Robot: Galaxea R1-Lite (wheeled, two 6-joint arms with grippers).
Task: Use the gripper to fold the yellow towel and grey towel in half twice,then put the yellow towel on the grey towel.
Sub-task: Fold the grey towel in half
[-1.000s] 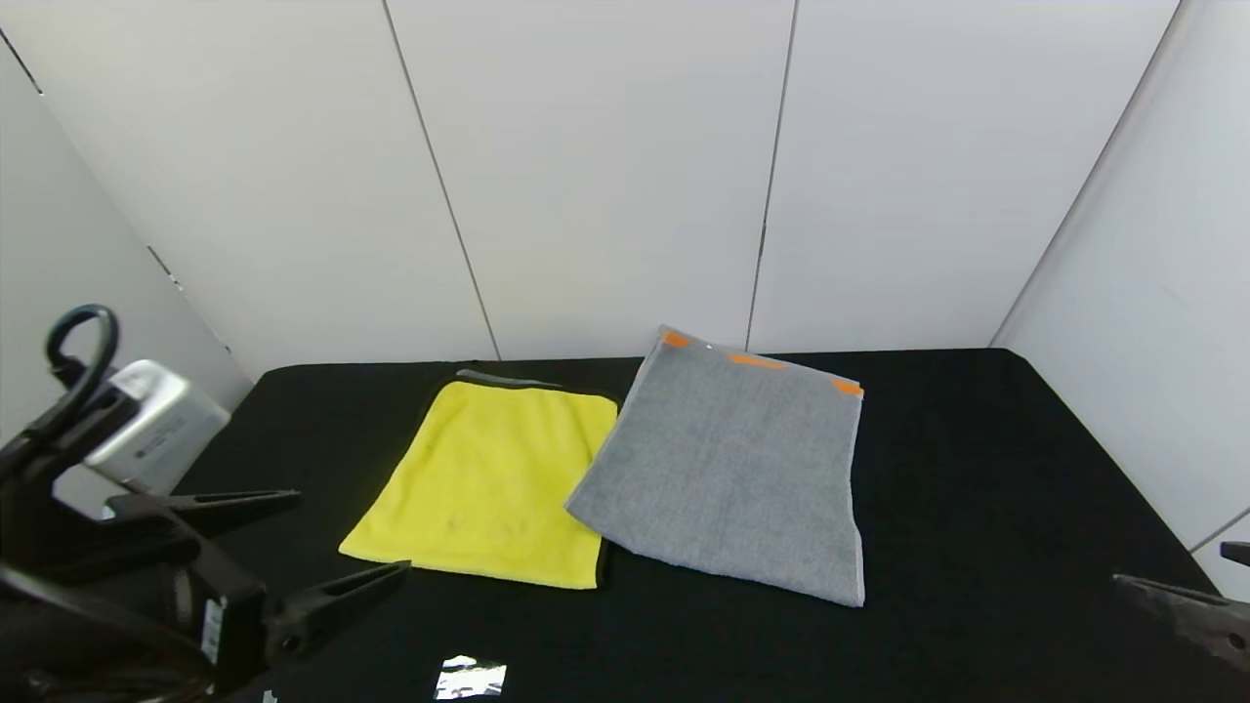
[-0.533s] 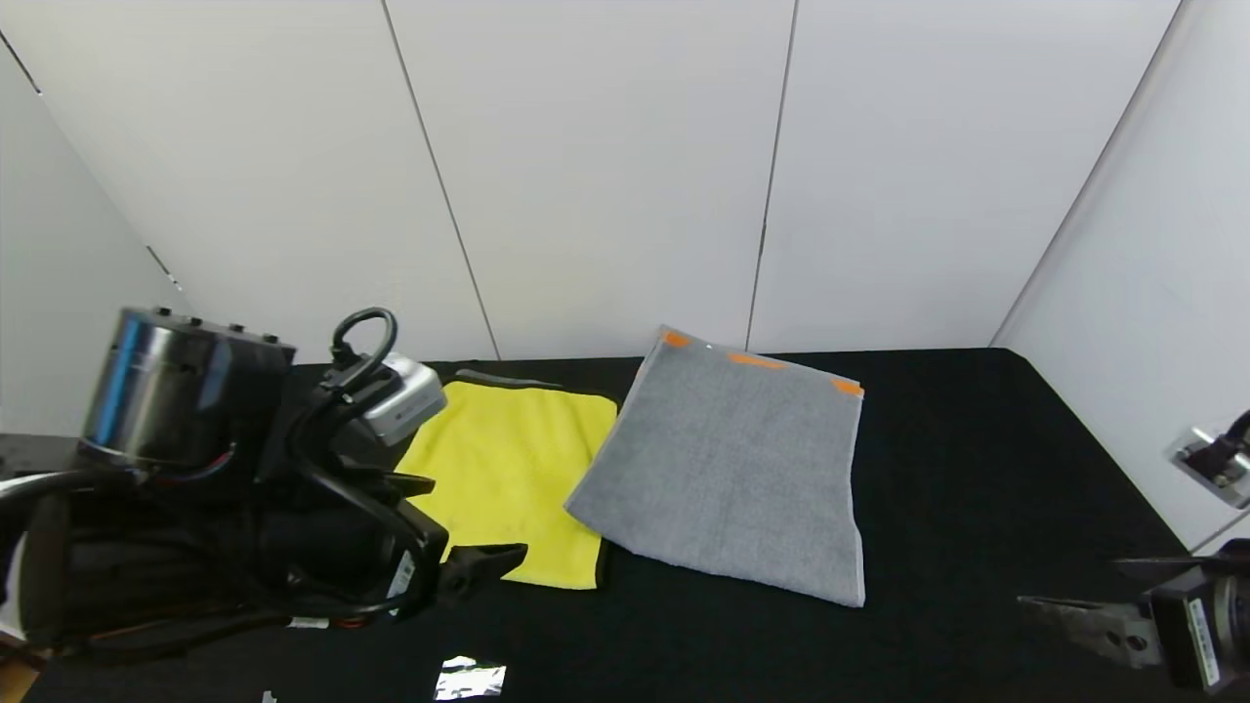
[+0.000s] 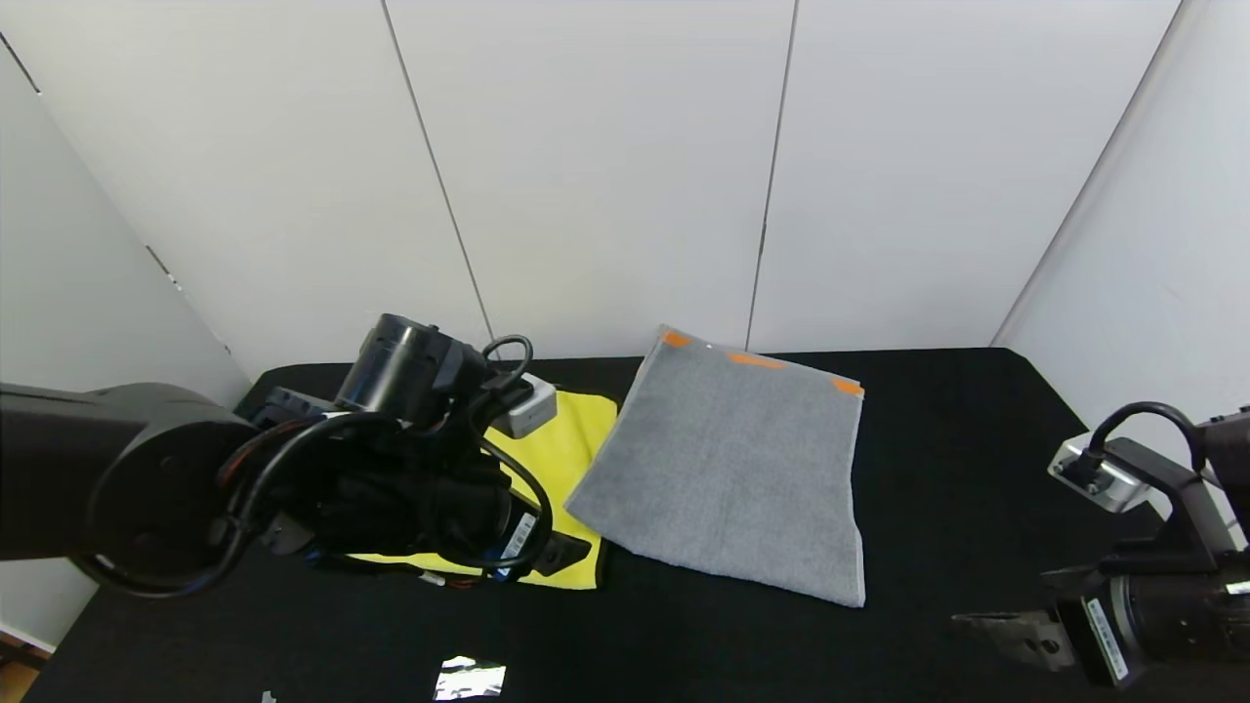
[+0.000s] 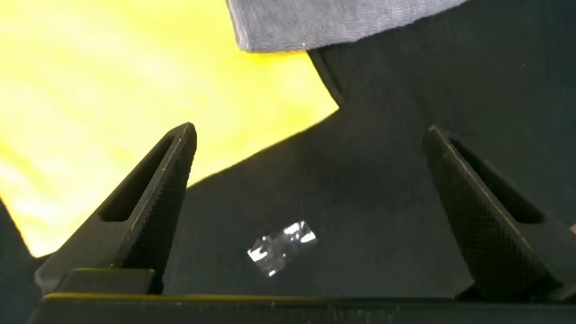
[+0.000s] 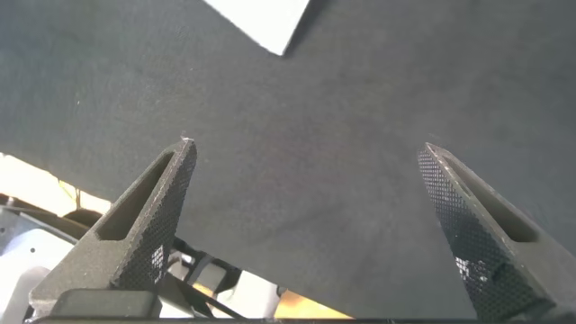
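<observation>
- The left arm reaches in from the left, low over the yellow towel point(image 3: 566, 444), hiding most of it in the head view.
- The left gripper point(image 4: 310, 211) hangs above the towel's near corner and the black tabletop point(image 3: 977, 469), fingers point(image 4: 148, 211) spread wide, holding nothing.
- The right gripper point(image 5: 306, 225) sits at the near right edge of the tabletop, well apart from both towels, fingers wide apart and empty.
- The grey towel point(image 3: 732, 469) lies flat mid-tabletop, its corner overlapping the yellow towel's edge.
</observation>
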